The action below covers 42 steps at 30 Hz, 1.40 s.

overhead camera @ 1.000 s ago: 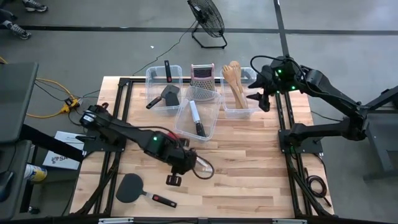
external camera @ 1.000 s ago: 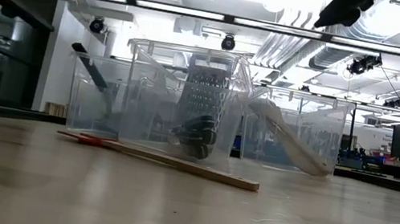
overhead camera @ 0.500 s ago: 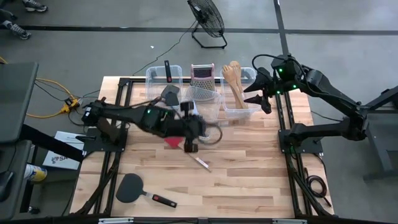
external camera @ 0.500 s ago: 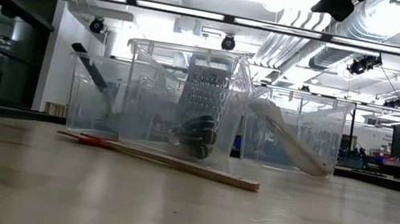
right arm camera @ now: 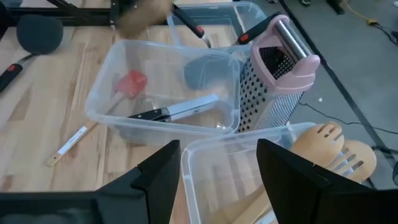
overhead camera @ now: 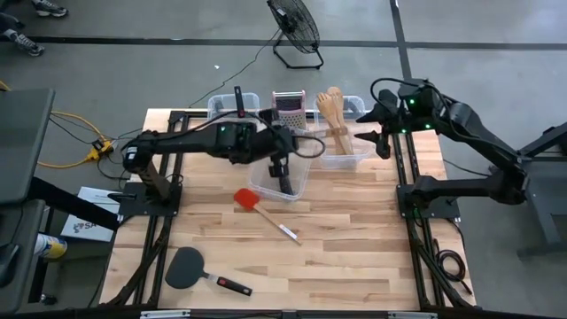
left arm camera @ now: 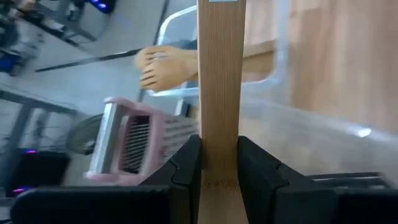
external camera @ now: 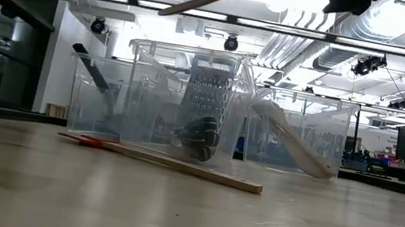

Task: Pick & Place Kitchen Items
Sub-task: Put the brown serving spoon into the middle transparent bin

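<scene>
High cam: slanting down over whole table [overhead camera: 354,239], both arms in frame. Low cam: at tabletop height, level across the wood toward bins and room behind; middle bin [external camera: 180,101] dead ahead. Left wrist cam: v. close, forward past own fingers [left arm camera: 186,168] along a wooden handle [left arm camera: 217,93] toward grater [left arm camera: 130,140]. Right wrist cam: angled down from above, bins just beyond its fingers. Grater [right arm camera: 280,81] shared by all four; red spatula [overhead camera: 261,211] by high, low, right wrist.
</scene>
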Each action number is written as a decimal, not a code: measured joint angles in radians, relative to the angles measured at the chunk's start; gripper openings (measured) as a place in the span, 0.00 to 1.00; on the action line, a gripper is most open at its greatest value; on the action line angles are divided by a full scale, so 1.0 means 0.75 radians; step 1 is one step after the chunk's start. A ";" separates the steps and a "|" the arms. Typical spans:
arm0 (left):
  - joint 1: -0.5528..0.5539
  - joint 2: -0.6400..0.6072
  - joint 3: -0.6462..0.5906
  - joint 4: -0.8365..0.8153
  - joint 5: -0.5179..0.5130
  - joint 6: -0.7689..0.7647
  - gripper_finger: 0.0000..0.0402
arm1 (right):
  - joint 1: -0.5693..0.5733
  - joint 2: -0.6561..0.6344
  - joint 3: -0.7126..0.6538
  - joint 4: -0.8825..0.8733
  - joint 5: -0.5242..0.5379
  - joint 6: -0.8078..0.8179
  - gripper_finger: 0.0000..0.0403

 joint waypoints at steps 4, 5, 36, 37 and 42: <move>0.048 0.002 0.000 0.002 -0.013 0.122 0.18 | 0.000 -0.023 0.000 0.013 0.013 -0.003 0.51; 0.060 0.002 0.000 0.003 -0.019 0.155 0.18 | 0.000 -0.030 0.000 0.038 0.007 -0.007 0.51; 0.161 0.013 -0.001 0.161 -0.203 1.086 0.18 | 0.126 0.073 0.001 0.401 -0.120 0.382 0.51; 0.161 0.013 -0.001 0.172 -0.207 1.131 0.18 | 0.119 0.087 0.001 0.402 -0.151 0.407 0.51; 0.143 0.013 -0.001 0.260 -0.216 1.345 0.18 | 0.067 0.152 0.001 0.400 -0.232 0.500 0.51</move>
